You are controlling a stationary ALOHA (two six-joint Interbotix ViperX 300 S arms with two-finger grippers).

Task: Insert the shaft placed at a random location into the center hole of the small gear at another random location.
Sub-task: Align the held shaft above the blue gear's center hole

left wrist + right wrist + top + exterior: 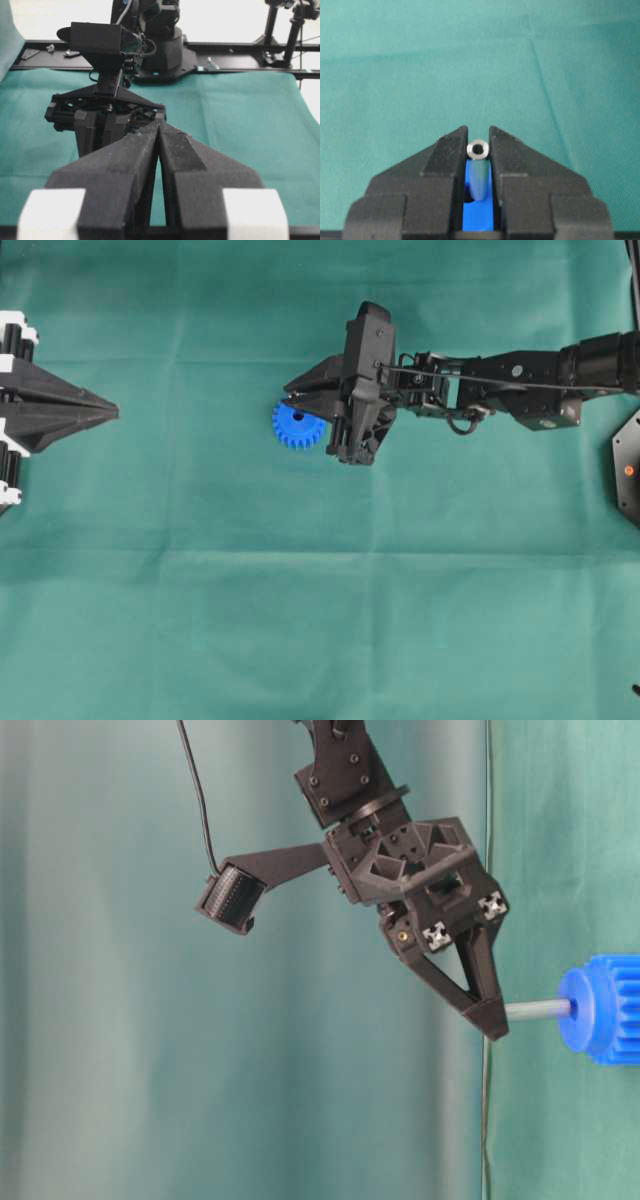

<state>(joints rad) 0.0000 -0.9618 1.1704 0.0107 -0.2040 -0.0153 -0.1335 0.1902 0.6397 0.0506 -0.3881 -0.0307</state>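
Left gripper (112,412) being kept parked at left edge, fingers pressed together, nothing held. Small gear (297,426) being approached mid-cloth. Shaft (538,1009) being clamped between right gripper (492,1020) fingers, its far end being held just beside center hole (297,416). Insertion step judged underway; next move judged needing lining up with hole, straight push along shaft axis, then release. Green cloth (320,620) being left open on all sides.
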